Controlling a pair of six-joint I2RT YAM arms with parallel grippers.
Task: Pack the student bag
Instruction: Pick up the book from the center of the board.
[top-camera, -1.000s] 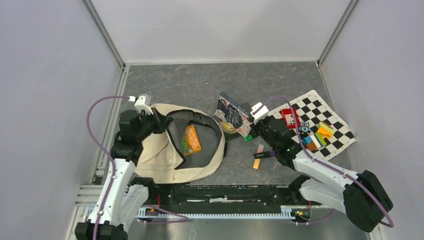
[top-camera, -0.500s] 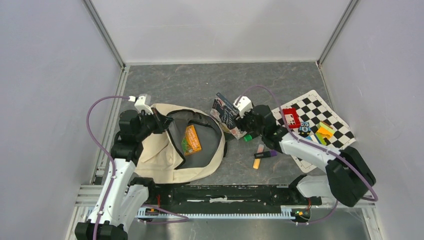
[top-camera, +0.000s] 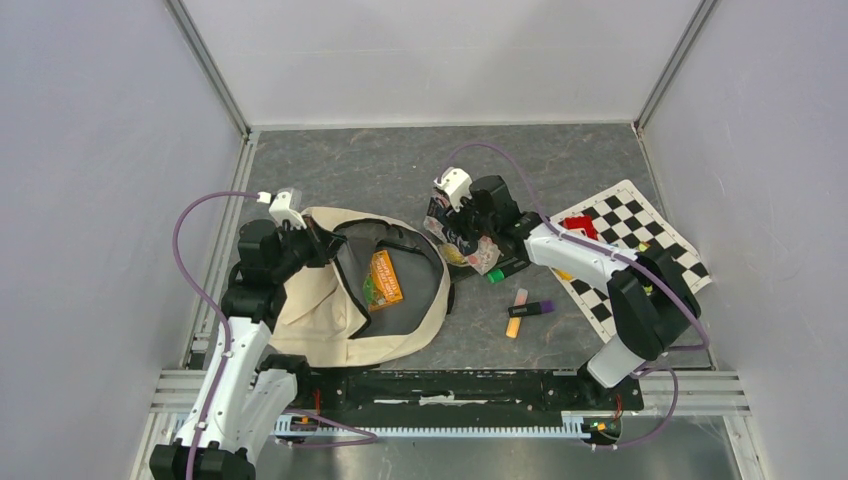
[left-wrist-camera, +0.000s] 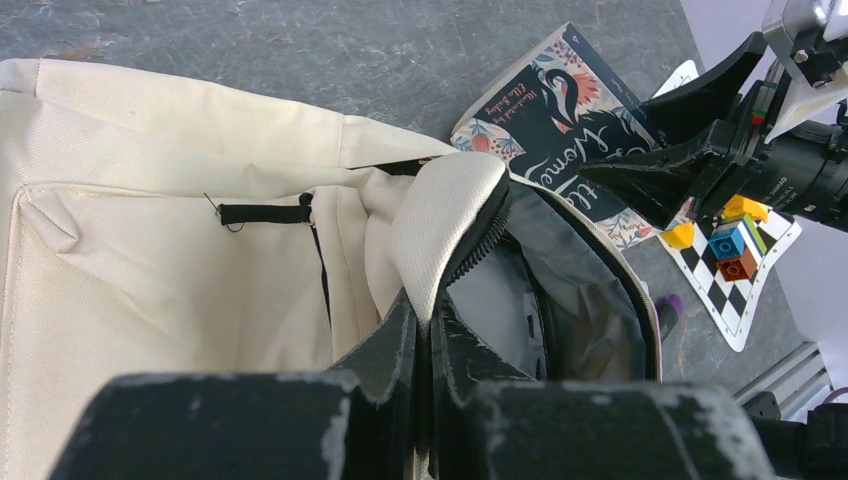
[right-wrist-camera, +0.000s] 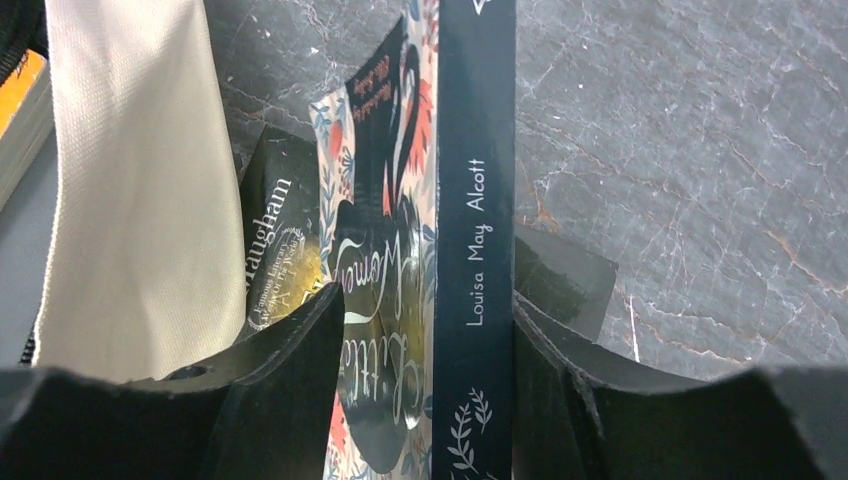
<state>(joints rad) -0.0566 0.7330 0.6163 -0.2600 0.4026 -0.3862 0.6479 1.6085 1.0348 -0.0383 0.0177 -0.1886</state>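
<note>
The student bag (top-camera: 320, 310), cream with a black zipper rim, lies open at the left with an orange book (top-camera: 385, 278) inside. My left gripper (top-camera: 318, 240) is shut on the bag's upper rim flap (left-wrist-camera: 450, 200), holding the mouth open. A dark floral book, "Little Women" (right-wrist-camera: 475, 200), stands tilted on its edge just right of the bag (left-wrist-camera: 150, 200). My right gripper (right-wrist-camera: 428, 300) grips it across the spine, one finger on each side. In the top view this gripper (top-camera: 468, 228) covers most of the book (top-camera: 443, 225).
A second dark book (right-wrist-camera: 270, 250) lies under the floral one, beside the bag's cream edge. An orange highlighter (top-camera: 515, 320) and a purple one (top-camera: 537, 308) lie in front, with a small green piece (top-camera: 495, 276). A checkered mat (top-camera: 640, 225) with toy bricks lies at the right.
My right arm shifted a little left along the floral book and its jaws opened wide, then came onto it. The book stayed tilted. The left arm stayed still.
</note>
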